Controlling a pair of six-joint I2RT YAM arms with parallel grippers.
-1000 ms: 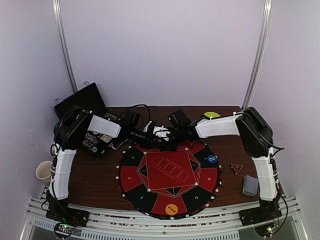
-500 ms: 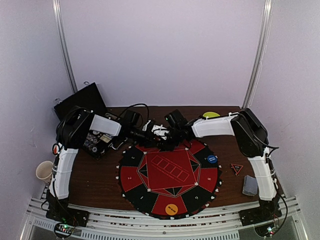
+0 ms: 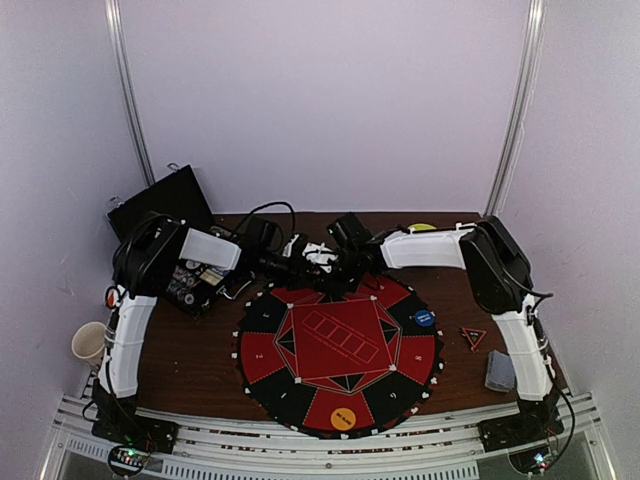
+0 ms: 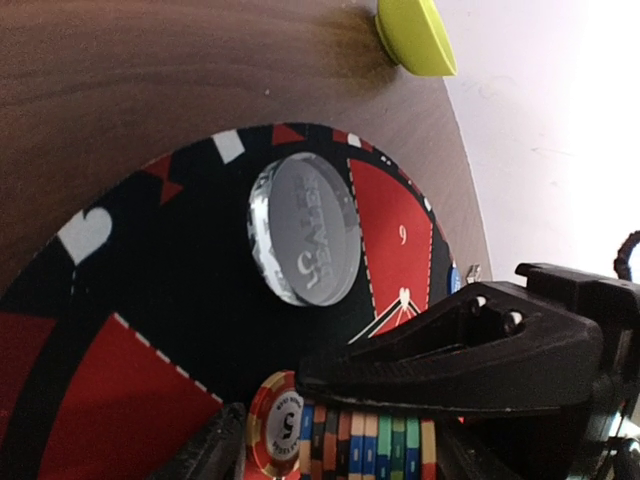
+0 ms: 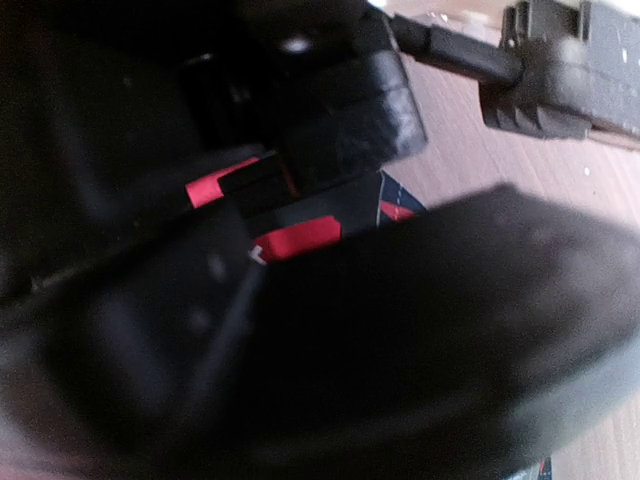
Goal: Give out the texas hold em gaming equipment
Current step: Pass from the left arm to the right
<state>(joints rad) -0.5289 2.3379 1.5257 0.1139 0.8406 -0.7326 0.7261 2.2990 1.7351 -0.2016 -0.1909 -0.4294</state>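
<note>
Overhead, we see 2 arms meeting at the far rim of the mat (image 3: 262, 352). The left gripper (image 3: 300, 267) and right gripper (image 3: 338, 268) sit just beside each other, too small here for us to read their jaws. An orange button (image 3: 343, 417) lies on the near sector and a blue button (image 3: 425, 319) on a right one. A red triangle (image 3: 473, 337) and the deck (image 3: 500, 371) rest on the table (image 3: 190, 350) right of the mat, well apart from both grippers.

From the left wrist, we see the chips (image 4: 345, 440) as a row lying on edge, its end face marked 5, between the left fingers (image 4: 205, 455) and low over a black sector. The jaws are spread to about the row's length; whether they press it we cannot tell. A black part, probably the right gripper, lies across the top of the row. A clear dealer disc (image 4: 305, 230) lies flat just beyond, beside red sector 9.

From the right wrist, we see mostly dark blur, with slivers of red mat and wood. We cannot tell how its jaws stand.

We judge that 1 chip row is being delivered or passed at the far seat. The next move calls for parting the 2 grippers slowly, since a row on edge may roll or fan out.

The table is dark wood. A bowl (image 3: 424, 229) sits at its far right, a black case (image 3: 165, 205) at its far left and a cup (image 3: 88, 343) by its left edge. We see pale lilac walls, 2 metal uprights and a rail along the near edge.
</note>
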